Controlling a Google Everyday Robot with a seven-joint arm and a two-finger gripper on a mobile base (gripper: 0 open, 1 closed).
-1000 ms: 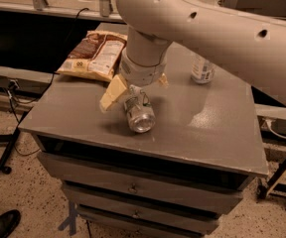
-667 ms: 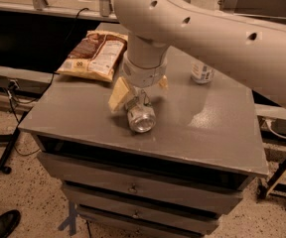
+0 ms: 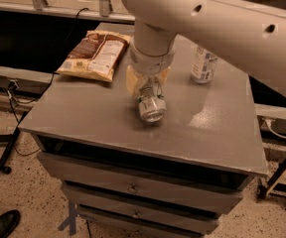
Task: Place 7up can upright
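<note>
We find the 7up can (image 3: 151,108) near the middle of the grey cabinet's (image 3: 83,113) top, lying tilted rather than standing; one shiny round end faces us and sits low, apparently at or just off the cabinet's surface, while the other end runs up into the gripper (image 3: 148,90). The gripper hangs over the middle of the cabinet, straight down from the thick white arm (image 3: 222,24); its yellowish pads (image 3: 132,81) flank the upper part of the can, so we judge the jaws closing on the can. We take the slant as a matter of the grasp: the can is being gripped across its body so that the wrist can swing it onto its end, and the job is not yet done.

Of writing we read little; a trace of green shows on the can's side, but no lettering can be made out. The brown and yellow snack bag (image 3: 96,53) at the cabinet's far-left corner carries a pale printed panel, illegible to us; the white container (image 3: 203,64) standing toward the cabinet's far-right edge bears bluish print, equally unreadable.
</note>
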